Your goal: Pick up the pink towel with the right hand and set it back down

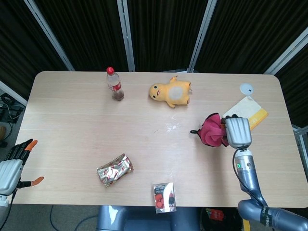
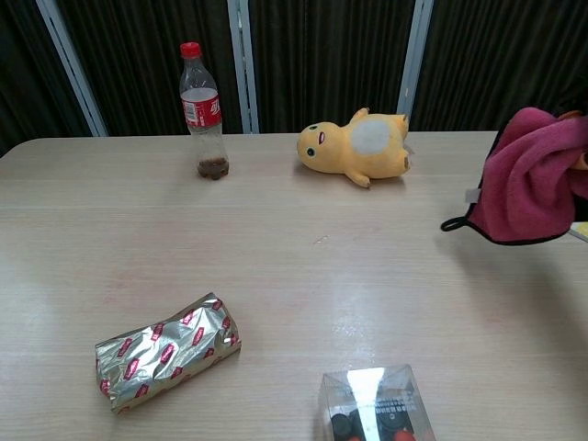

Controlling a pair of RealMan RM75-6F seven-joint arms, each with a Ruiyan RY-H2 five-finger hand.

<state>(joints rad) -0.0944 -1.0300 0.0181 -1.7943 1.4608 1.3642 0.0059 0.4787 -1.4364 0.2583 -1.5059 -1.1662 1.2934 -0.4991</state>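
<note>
Pink towel (image 1: 211, 130) hangs from right hand (image 1: 238, 132); yellow plush (image 1: 170, 93) nearby.

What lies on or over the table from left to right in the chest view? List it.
Foil packet → cola bottle → yellow plush toy → clear plastic box → pink towel, held up off the table at the right edge.

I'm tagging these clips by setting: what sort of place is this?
Probably a robot lab or test booth, not a home. Black curtains on metal poles enclose a bare wooden table strewn with unrelated test items: a yellow plush toy, a soda bottle, a foil snack pack.
</note>
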